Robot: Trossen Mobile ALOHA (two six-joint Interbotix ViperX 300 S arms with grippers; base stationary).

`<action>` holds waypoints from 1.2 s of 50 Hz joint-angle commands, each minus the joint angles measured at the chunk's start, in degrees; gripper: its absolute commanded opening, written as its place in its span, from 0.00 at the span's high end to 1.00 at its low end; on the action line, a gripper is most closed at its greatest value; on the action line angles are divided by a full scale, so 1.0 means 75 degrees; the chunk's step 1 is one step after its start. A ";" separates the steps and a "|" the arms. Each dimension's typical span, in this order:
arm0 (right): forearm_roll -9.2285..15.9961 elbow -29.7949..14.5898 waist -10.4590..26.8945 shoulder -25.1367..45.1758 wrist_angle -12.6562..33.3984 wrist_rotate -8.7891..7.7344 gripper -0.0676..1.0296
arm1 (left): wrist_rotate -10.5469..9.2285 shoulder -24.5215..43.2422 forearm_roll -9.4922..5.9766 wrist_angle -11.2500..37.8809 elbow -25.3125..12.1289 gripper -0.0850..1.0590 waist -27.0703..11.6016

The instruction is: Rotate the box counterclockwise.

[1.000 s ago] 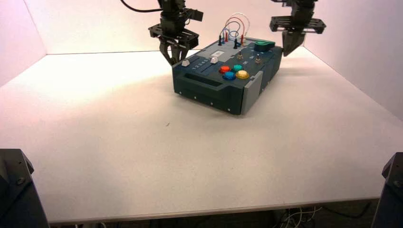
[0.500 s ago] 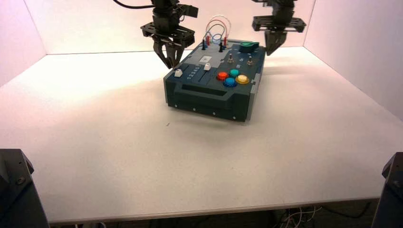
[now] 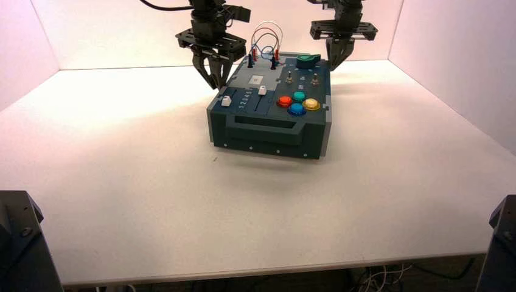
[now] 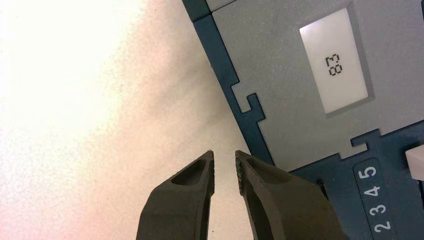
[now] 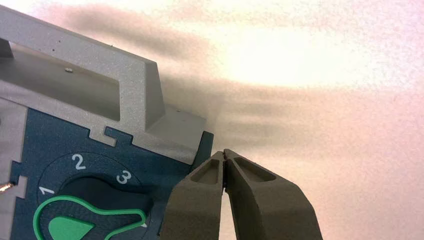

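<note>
The box (image 3: 271, 125), dark teal and grey with coloured buttons (image 3: 297, 103), stands at the far middle of the table, its front face towards me. My left gripper (image 3: 217, 82) hangs at the box's far left edge. In the left wrist view its fingertips (image 4: 225, 155) are half open with nothing between them, one finger (image 4: 272, 190) over the box's rim (image 4: 235, 95). My right gripper (image 3: 334, 64) is at the far right corner. Seen from its wrist, it (image 5: 223, 152) is shut and empty against the corner, beside the green knob (image 5: 75, 222).
Looping wires (image 3: 266, 38) rise from the box's far end. White walls enclose the table on the left, back and right. Two white sliders (image 3: 226, 101) sit on the box's left half, and a small white display (image 4: 333, 65) beside the left gripper.
The box has turned counterclockwise until its front faces me. Both grippers have swung left with it, the right one much farther. The left stayed half open, the right shut.
</note>
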 commanded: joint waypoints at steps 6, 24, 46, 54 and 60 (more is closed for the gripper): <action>0.0293 -0.0293 0.1102 -0.0094 0.0129 0.0012 0.96 | -0.0047 -0.0574 -0.0117 -0.0387 0.0070 0.69 -0.0141; 0.0164 -0.0281 0.1020 -0.0305 0.0211 0.0012 0.96 | -0.0105 -0.1383 0.0000 -0.0574 0.0246 0.69 0.0867; -0.0937 0.0492 0.0867 -0.1758 0.0574 -0.0035 0.96 | 0.0023 -0.3023 -0.0012 0.0070 0.0563 0.69 0.1020; -0.1020 0.1594 0.0902 -0.2824 0.0223 -0.0117 0.96 | 0.0012 -0.3832 -0.0164 -0.0129 0.1043 0.68 0.1008; -0.1020 0.2672 0.1078 -0.3797 -0.0176 -0.0188 0.96 | 0.0012 -0.4617 -0.0328 -0.0363 0.1582 0.66 0.0984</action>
